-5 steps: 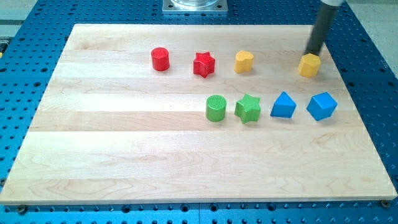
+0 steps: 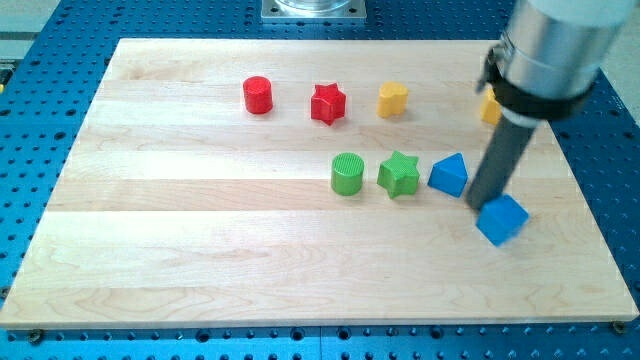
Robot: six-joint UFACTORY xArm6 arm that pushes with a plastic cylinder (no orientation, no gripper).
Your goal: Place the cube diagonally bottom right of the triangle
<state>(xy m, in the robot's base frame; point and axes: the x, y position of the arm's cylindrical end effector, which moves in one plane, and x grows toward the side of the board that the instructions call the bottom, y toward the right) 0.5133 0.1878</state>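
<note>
The blue cube (image 2: 502, 219) lies near the view's right, below and to the right of the blue triangle (image 2: 450, 173). My tip (image 2: 482, 201) rests against the cube's upper left side, between the cube and the triangle, just right of the triangle. The rod rises from there to the arm's grey body at the view's top right.
A green star (image 2: 399, 174) and a green cylinder (image 2: 347, 173) lie in a row left of the triangle. A red cylinder (image 2: 258, 95), a red star (image 2: 327, 103) and a yellow heart (image 2: 392, 99) lie in a row above. A yellow block (image 2: 489, 108) is mostly hidden behind the arm.
My tip has moved from beside the yellow block down to the blue cube. The cube has slid down and slightly left. The triangle has shifted a little left.
</note>
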